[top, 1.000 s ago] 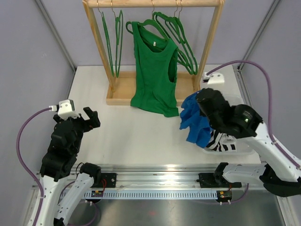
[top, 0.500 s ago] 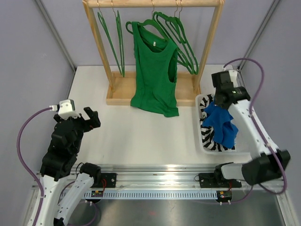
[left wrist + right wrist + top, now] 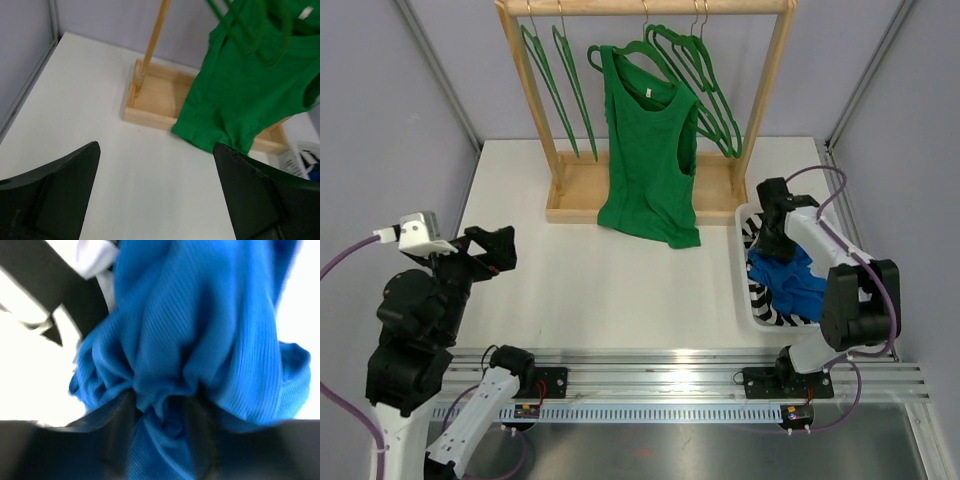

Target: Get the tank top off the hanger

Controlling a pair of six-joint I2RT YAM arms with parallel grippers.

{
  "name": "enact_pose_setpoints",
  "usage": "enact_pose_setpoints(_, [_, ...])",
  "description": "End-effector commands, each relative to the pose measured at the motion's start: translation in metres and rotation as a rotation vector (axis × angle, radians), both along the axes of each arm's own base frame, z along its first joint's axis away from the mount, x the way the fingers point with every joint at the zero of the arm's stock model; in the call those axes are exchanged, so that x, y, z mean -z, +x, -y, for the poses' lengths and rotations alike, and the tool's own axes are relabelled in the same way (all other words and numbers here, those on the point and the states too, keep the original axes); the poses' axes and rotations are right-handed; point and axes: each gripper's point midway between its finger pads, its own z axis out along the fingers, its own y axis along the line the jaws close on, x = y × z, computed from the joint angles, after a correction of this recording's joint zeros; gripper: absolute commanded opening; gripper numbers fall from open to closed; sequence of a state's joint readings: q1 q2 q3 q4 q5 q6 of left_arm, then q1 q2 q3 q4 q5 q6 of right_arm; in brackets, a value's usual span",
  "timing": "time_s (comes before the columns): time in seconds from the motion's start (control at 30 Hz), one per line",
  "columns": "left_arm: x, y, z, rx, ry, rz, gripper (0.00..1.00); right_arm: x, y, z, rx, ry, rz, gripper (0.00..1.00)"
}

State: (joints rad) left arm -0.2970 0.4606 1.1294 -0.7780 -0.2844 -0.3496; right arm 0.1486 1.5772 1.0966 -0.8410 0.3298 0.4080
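The green tank top (image 3: 648, 160) hangs on a green hanger (image 3: 638, 50) near the centre of the wooden rack (image 3: 772, 90) at the far side of the worktop (image 3: 590, 280). Both shoulder straps sit on the hanger arms. The lower hem drapes in front of the front rail of the rack base (image 3: 570, 205). Empty green hangers hang on the same rail: two to the left of the tank top (image 3: 560, 85) and a cluster to its right (image 3: 712, 95). The left claw (image 3: 488, 250) is above the near left part of the worktop, well apart from the rack, and points toward it. Its jaws stand wide, with nothing between them. In the left wrist view, the two dark fingers (image 3: 60, 190) frame bare worktop, with the rack base and the tank top hem beyond. The right claw (image 3: 772, 240) reaches down into the white basket (image 3: 741, 265) at the right edge of the worktop, just beside the right post of the rack. A blue garment (image 3: 792, 282) lies in the basket on top of a black-and-white striped cloth (image 3: 766, 302). In the right wrist view, blue fabric is bunched between the right claw's fingers. That view is blurred, so it cannot be told whether or not the fingers clamp the fabric. Neither claw touches the tank top or its hanger.
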Motion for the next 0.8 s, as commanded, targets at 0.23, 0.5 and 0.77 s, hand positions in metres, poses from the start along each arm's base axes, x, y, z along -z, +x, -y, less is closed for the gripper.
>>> enact_pose_setpoints(0.23, [-0.094,0.014,0.047,0.220,-0.089,0.052,0.99,-0.179,-0.001,0.016,0.020,-0.013,0.436,1.00])
enact_pose_setpoints(0.5, [-0.142,0.064,0.089,0.317,-0.164,0.053,0.99,-0.262,-0.031,-0.047,-0.277,0.316,0.774,1.00])
enact_pose_setpoints(0.77, [-0.174,0.119,0.170,0.351,-0.113,0.077,0.99,-0.257,-0.074,-0.088,-0.410,0.552,0.779,0.99])
